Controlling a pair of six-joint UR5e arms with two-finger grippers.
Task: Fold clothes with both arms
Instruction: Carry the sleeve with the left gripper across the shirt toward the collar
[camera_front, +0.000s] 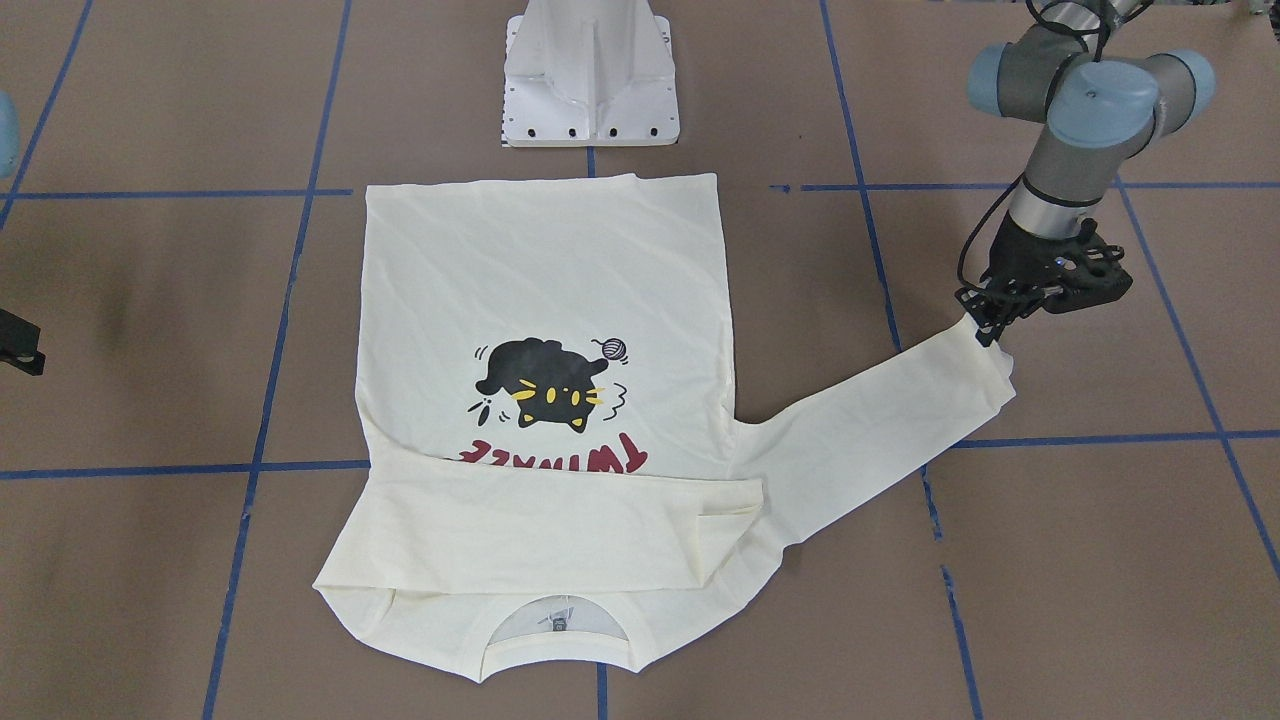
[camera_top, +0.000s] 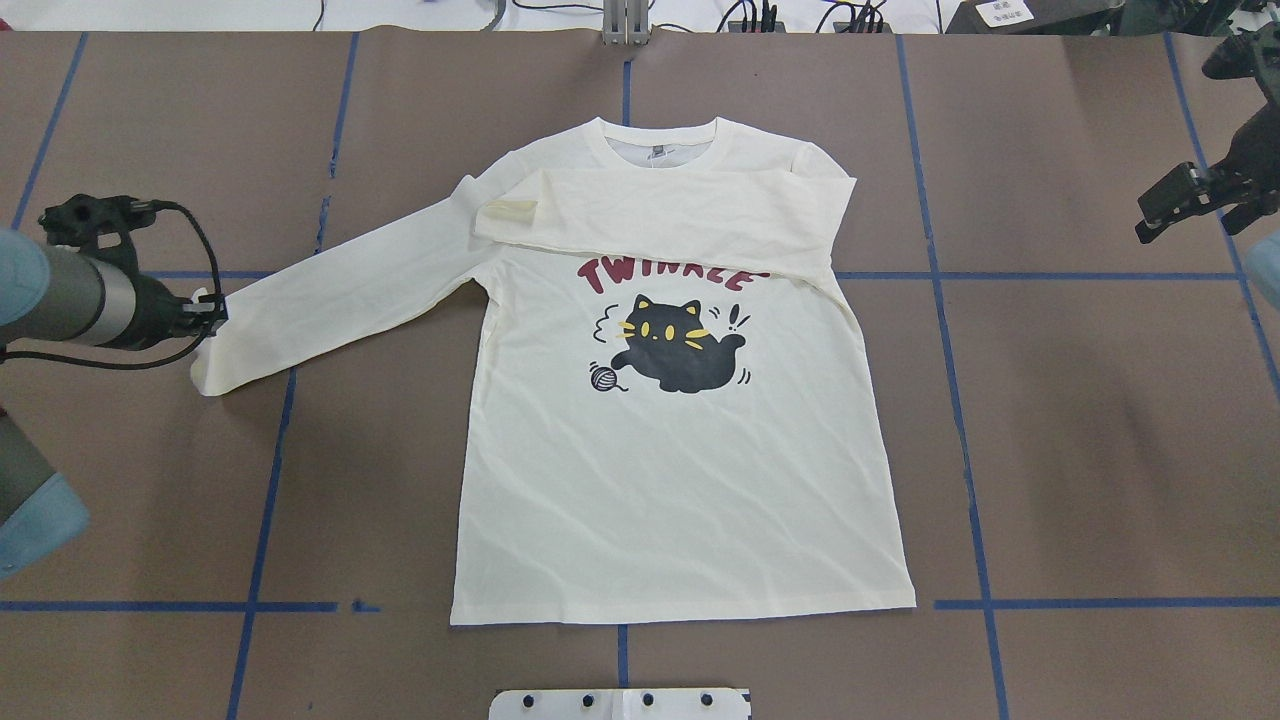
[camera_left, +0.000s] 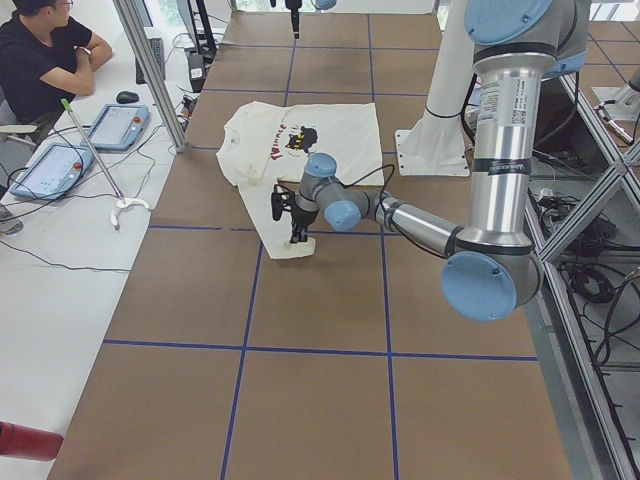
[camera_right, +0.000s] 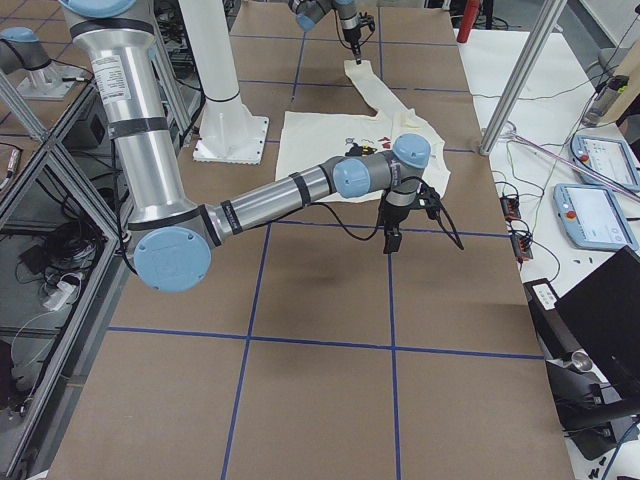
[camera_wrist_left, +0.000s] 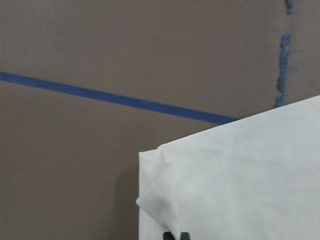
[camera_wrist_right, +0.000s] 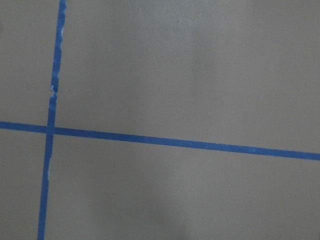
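Overhead: above base (camera_top: 620, 705), looks forward and down; shirt (camera_top: 680, 480) centred.
Front: across table (camera_front: 150, 300), steeply down, base at top; same shirt.
Sides: table ends, far off.
Wrists: close on table; left shares cuff (camera_wrist_left: 240, 175) with front.

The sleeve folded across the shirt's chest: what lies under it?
The folded sleeve lies on the T-shirt, covering the tops of the red TWINKLE lettering. The rest beneath is hidden.
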